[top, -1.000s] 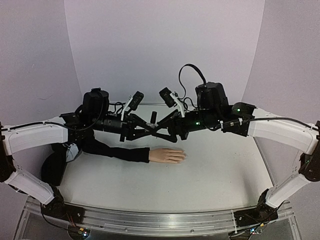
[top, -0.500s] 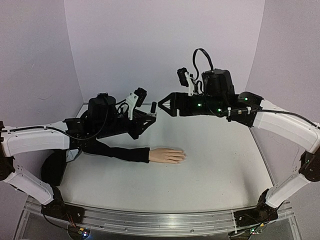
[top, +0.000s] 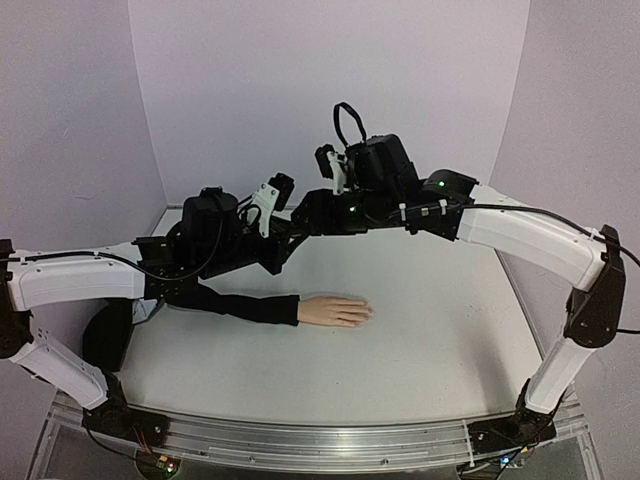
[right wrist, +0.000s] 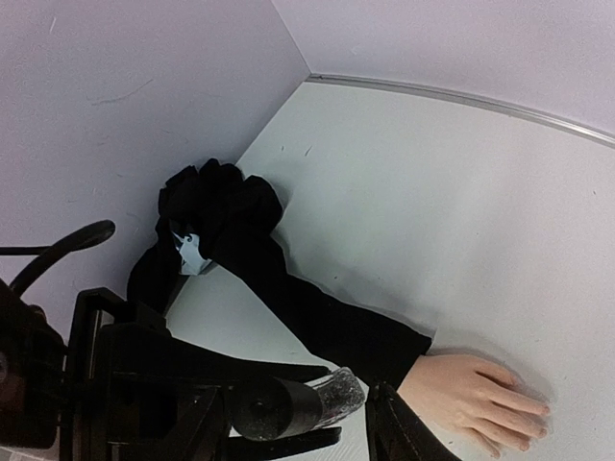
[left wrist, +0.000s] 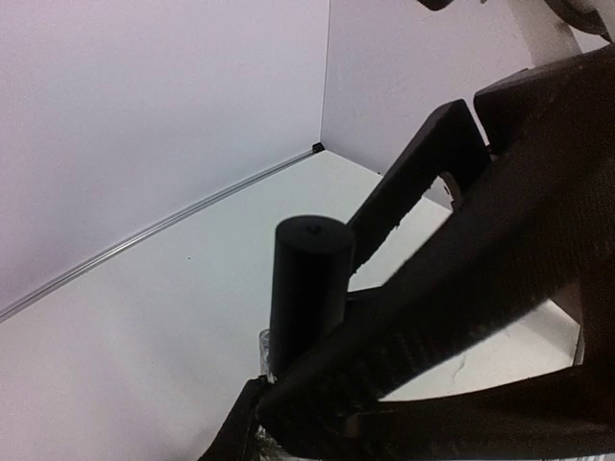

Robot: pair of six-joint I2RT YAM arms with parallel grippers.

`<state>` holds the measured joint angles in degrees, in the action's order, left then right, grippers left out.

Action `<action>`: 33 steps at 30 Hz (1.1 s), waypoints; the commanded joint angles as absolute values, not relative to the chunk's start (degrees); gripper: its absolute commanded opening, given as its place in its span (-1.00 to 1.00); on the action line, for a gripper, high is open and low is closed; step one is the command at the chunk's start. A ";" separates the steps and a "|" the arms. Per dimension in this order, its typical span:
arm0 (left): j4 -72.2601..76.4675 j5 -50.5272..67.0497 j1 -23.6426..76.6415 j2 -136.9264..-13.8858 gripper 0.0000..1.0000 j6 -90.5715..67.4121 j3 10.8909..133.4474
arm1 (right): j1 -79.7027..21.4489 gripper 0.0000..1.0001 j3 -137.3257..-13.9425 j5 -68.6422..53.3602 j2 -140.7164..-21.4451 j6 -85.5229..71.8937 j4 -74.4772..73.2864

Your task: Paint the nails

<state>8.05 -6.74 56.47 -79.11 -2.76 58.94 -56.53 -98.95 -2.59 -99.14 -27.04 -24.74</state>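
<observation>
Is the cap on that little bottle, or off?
On: the black cap sits on the bottle held in the left gripper.

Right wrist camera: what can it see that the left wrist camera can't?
Only the right wrist view shows the mannequin hand lying flat on the table, its black sleeve running back to a bunched end by the wall. Only the left wrist view shows the black cap close up from the side, standing upright. Both show the polish bottle clamped in the left gripper, plus the white table and pale walls.
</observation>
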 commanded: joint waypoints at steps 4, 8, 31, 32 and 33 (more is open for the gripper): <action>10.73 -4.36 56.60 -77.67 -1.00 -2.19 61.01 | -56.61 -0.29 -102.11 -1.88 -99.10 -26.38 -24.76; 10.26 -1.30 56.59 -76.63 -1.00 -2.29 60.15 | -56.68 -0.69 -101.70 -2.54 -98.55 -24.80 -24.77; 7.18 35.05 47.24 -70.53 -1.00 -1.81 58.12 | -56.07 0.52 -87.09 -22.59 -86.21 -9.54 -21.86; 6.06 32.33 47.29 -71.22 -1.00 -1.10 58.38 | -56.03 0.61 -86.67 -20.44 -85.28 -10.71 -21.95; 5.23 30.31 47.34 -71.91 -1.00 -0.70 58.76 | -55.92 0.64 -86.47 -18.73 -84.53 -12.11 -22.23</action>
